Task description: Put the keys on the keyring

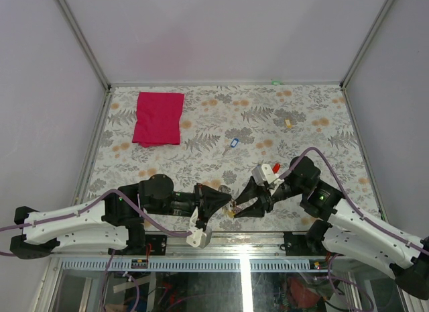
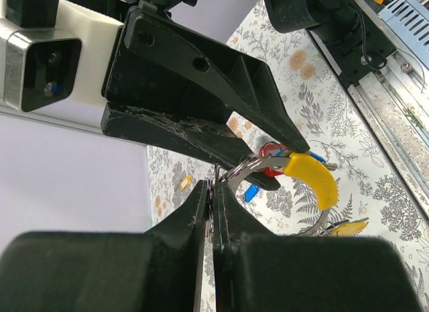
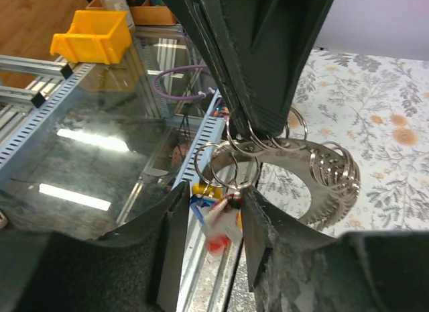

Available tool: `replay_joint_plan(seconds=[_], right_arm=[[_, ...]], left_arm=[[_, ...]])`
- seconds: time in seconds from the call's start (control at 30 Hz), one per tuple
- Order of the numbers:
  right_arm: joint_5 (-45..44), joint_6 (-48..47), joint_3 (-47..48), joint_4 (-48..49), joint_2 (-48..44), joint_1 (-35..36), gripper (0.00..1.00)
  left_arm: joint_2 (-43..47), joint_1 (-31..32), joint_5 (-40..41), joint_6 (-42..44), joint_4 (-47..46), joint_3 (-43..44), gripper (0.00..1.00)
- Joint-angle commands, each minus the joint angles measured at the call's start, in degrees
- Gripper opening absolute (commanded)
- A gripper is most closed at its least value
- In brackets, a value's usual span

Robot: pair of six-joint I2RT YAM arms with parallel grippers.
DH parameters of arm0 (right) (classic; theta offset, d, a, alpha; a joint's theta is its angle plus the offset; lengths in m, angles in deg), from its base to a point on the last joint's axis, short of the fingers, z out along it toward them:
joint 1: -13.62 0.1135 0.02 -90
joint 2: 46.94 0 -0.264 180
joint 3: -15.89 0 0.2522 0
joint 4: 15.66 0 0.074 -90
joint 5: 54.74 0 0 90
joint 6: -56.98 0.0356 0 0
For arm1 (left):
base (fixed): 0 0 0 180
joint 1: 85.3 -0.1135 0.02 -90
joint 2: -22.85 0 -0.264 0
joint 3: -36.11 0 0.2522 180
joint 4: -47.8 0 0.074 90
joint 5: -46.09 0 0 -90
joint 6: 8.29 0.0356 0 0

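Left hand (image 2: 213, 194) is pinched tight on the thin edge of the keyring (image 3: 322, 184), off the worktop (image 1: 201, 127) at its near edge. Right hand (image 3: 213, 199) faces it tip to tip, fingers narrowed on the same keyring. A yellow-tagged key (image 2: 312, 178) hangs at the right hand's tip. Red-tagged key (image 1: 275, 168) lies just beyond the right hand. Blue-tagged key (image 1: 233, 143) lies mid-worktop. Farther back are the tan block (image 1: 289, 123) and, far left, the red cloth (image 1: 159, 117).

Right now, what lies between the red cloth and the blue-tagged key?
Nothing: only bare patterned table between red cloth and blue-tagged key, top external view.
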Motion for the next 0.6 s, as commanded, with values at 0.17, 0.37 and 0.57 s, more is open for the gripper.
replay_joint_plan(seconds=[0.17, 0.37, 0.57], right_arm=[[-3.19, -1.65, 3.52, 2.04, -1.95, 2.35, 0.27], [-7.26, -5.42, 4.49, -3.44, -5.45, 2.40, 0.22], [-8.74, -7.29, 5.12, -7.81, -7.11, 2.40, 0.28]], left_arm=[[0.75, 0.41, -0.14, 1.10, -2.27, 2.85, 0.00], [0.67, 0.39, 0.45, 1.21, -2.25, 2.90, 0.00], [0.44, 0.43, 0.99, 0.89, -2.25, 3.16, 0.00]])
